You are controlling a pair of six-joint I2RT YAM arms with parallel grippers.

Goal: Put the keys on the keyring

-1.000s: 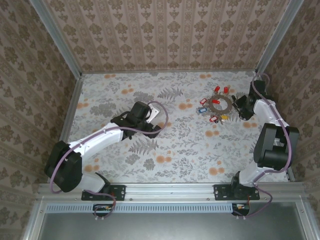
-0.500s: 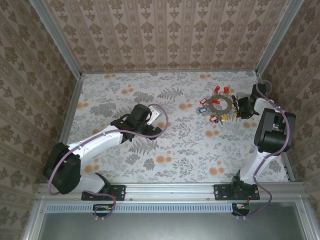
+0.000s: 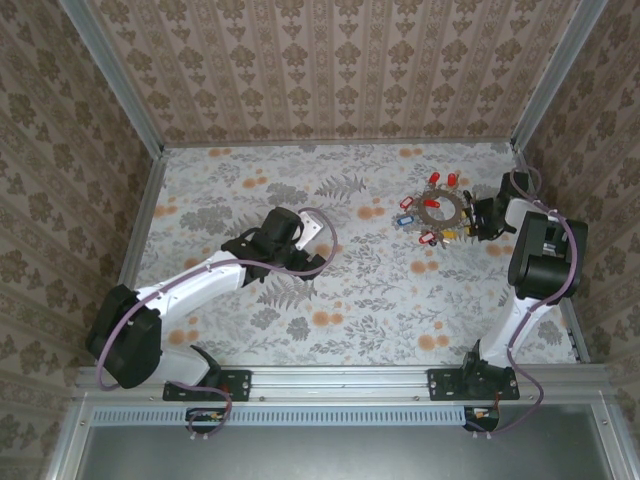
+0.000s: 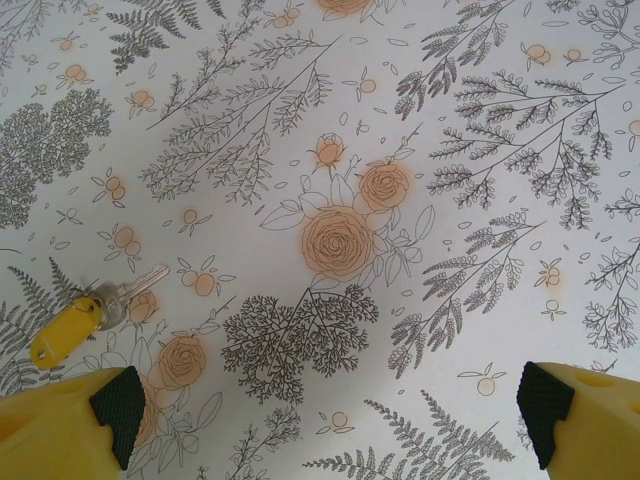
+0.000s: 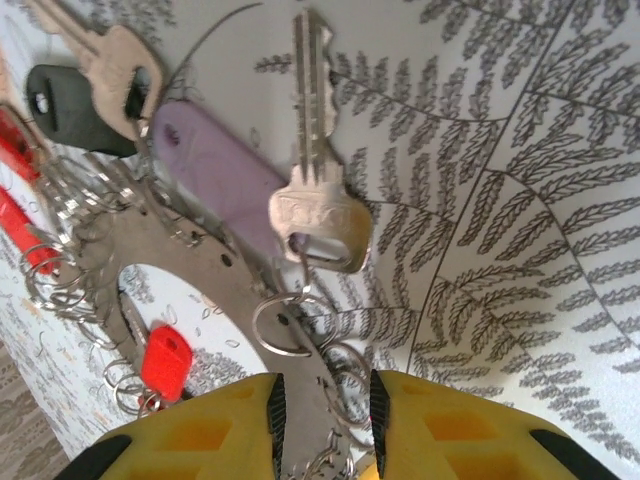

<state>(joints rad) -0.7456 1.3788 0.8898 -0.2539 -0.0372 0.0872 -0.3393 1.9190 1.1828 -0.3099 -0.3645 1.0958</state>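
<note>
In the right wrist view, cut off at the left edge: red keys [image 5: 15, 145]. Part of the keyring [image 5: 120, 240] lost under the bottom edge, between the fingers of the right gripper [image 5: 322, 405]; impossible to tell whether touching.

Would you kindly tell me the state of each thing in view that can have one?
keyring, lying flat on the table.
yellow-headed key, loose on the table, off the keyring.
silver key, hooked to the keyring by a small split ring.
left hand, open, above the table.
right hand, jaws narrow, astride the keyring's band; grip unclear.
</note>
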